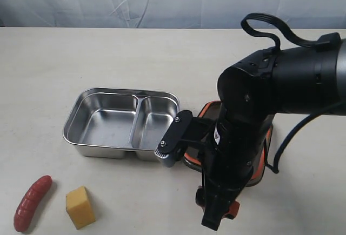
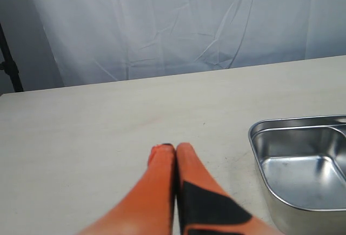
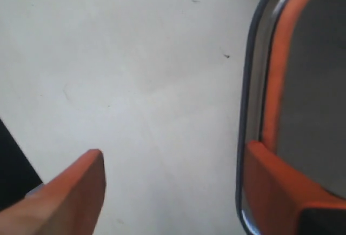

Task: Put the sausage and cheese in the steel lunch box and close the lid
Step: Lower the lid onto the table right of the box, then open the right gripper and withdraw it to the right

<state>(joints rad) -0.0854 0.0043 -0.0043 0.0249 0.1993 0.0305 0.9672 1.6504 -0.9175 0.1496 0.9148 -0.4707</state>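
- sausage (image 1: 32,202): lies flat on the bare worktop (image 1: 162,56) by the front-left corner, outside the box.
- cheese (image 1: 80,207): sits just beside the sausage along the front edge, apart from it, also outside the box.
- steel lunch box (image 1: 72,120): stands left of the worktop's middle, well back from the front edge; both compartments bare, larger one toward the left edge, smaller one toward the right. Two rounded corners show in the left wrist view (image 2: 258,132).
- lid (image 1: 266,156): lies on the worktop right of the box, toward the front edge, mostly hidden under the right arm (image 1: 259,94) in the exterior view (touching the box or not: cannot tell). Not on the box. Dark panel with orange seal rim shows in the right wrist view (image 3: 308,84).
- right gripper (image 3: 173,173): spread wide, grasps nothing; one fingertip (image 3: 81,183) over bare worktop, the other over the lid's rim, lid edge between them.
- left gripper (image 2: 174,154): clenched, orange fingers pressed together with nothing between; hangs over bare worktop near the box's corner, out of the exterior view.
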